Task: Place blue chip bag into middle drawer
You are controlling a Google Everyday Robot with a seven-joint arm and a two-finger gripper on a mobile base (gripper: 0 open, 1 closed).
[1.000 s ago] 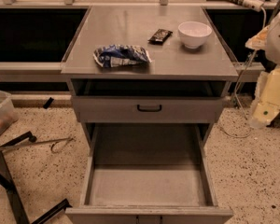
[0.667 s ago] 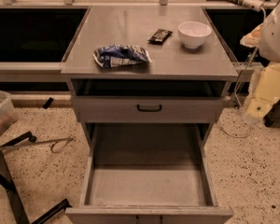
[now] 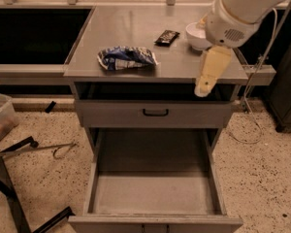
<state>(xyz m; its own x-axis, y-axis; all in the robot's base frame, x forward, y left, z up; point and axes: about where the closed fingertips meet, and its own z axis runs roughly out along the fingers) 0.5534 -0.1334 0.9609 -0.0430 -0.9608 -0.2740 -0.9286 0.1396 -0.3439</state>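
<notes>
The blue chip bag (image 3: pixel 127 58) lies crumpled on the grey counter top (image 3: pixel 136 28), left of its middle. The middle drawer (image 3: pixel 153 193) stands pulled open below, deep and empty, with a flat grey floor. My gripper (image 3: pixel 204 87) hangs from the white arm (image 3: pixel 242 8) over the counter's front right edge. It is well to the right of the bag and holds nothing.
A small black snack packet (image 3: pixel 166 37) and a white bowl (image 3: pixel 195 37), partly hidden by the arm, sit at the counter's back right. The shallow drawer with a black handle (image 3: pixel 155 112) is closed. A metal stand (image 3: pixel 19 154) and a bin (image 3: pixel 0 120) are on the floor at left.
The arm has swung left from the right edge of the view and now hangs over the counter's right part, covering part of the bowl. The bag and drawers have not moved.
</notes>
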